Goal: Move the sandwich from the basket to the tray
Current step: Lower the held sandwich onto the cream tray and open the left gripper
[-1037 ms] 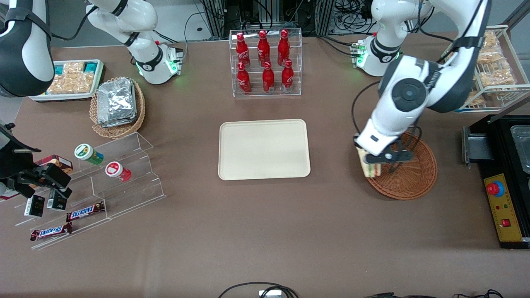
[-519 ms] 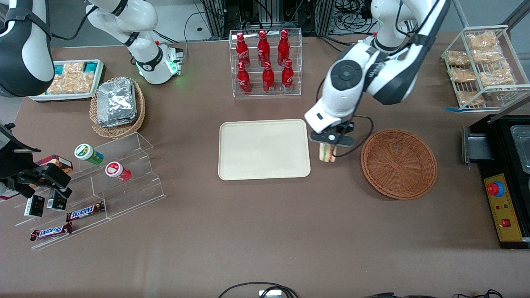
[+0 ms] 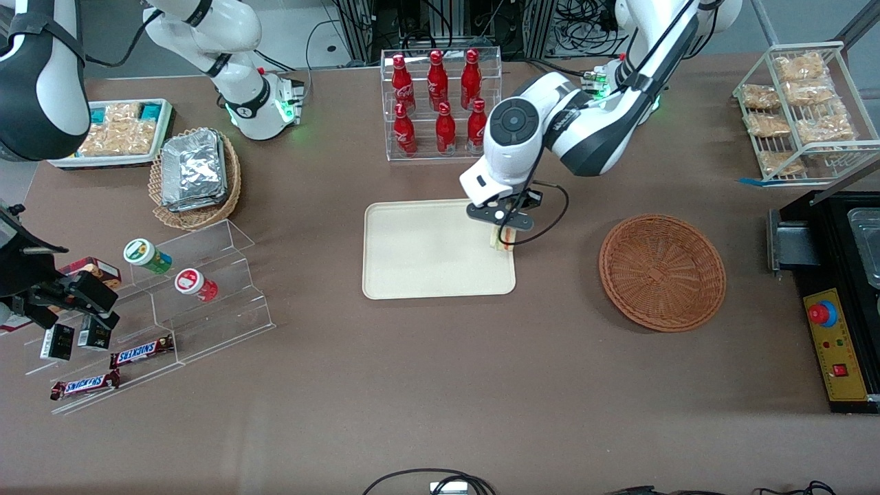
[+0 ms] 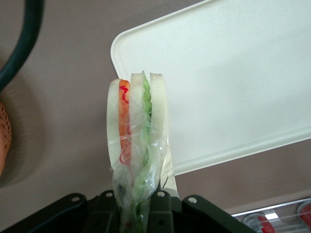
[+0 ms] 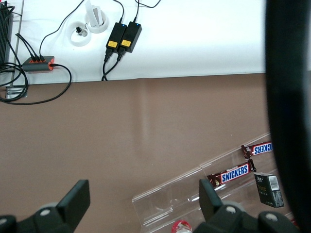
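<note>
My left gripper [image 3: 504, 232] is shut on the sandwich [image 3: 504, 240], a wrapped wedge of pale bread with orange-red and green filling. It hangs over the edge of the cream-beige tray [image 3: 426, 261] that faces the working arm's end. In the left wrist view the sandwich [image 4: 138, 131] sticks out from between the fingers, over the tray's rounded corner [image 4: 218, 82]. The reddish-brown wicker basket [image 3: 662, 272] sits empty toward the working arm's end; a sliver of it [image 4: 4, 141] shows in the wrist view.
A clear rack of red bottles [image 3: 441, 103] stands farther from the front camera than the tray. A tan basket of foil packets [image 3: 194, 172] and clear steps with snacks [image 3: 179, 295] lie toward the parked arm's end. A wire rack [image 3: 801, 110] and black box [image 3: 835, 289] are at the working arm's end.
My gripper has carried the sandwich out of the basket, across the bare table and over the tray's edge. The basket is left empty.
</note>
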Controlling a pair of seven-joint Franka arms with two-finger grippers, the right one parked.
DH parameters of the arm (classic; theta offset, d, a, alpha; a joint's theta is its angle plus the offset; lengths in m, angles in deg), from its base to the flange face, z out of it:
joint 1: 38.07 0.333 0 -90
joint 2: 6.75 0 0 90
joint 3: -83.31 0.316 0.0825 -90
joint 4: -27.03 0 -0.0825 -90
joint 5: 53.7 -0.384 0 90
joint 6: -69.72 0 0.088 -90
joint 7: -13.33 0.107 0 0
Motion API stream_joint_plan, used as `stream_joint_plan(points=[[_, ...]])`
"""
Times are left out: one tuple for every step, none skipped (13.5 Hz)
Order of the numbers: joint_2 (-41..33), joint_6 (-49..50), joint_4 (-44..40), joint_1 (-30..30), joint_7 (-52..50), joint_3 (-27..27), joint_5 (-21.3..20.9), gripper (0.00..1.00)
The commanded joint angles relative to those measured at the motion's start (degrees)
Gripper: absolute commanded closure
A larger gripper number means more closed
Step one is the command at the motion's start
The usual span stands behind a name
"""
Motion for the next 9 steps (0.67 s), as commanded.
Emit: stream_joint_plan(points=[[6.76,0.36,-5.8,-2.94,-6.73,0.18,-5.06,1.0],[9.13,0.27,-7.21,-4.26,-8.49,0.18,-6.38,1.0],[10.89,0.27,-8.26,-5.05,-9.55,0.18,-7.35,1.0],[12.65,0.19,-8.97,-5.84,-10.7,0.18,-8.23,1.0],[13.8,-0.25,-9.33,-6.55,-11.66,0.18,-9.19,1.0],[14.85,-1.65,-9.24,-6.73,-12.98,0.18,-10.25,1.0],[16.17,-2.62,-9.24,-7.34,-14.21,0.18,-11.22,1.0],[17.05,-2.8,-9.24,-8.22,-15.44,0.36,-12.79,1.0],[18.19,-2.89,-9.24,-8.49,-16.5,0.45,-14.29,1.0]])
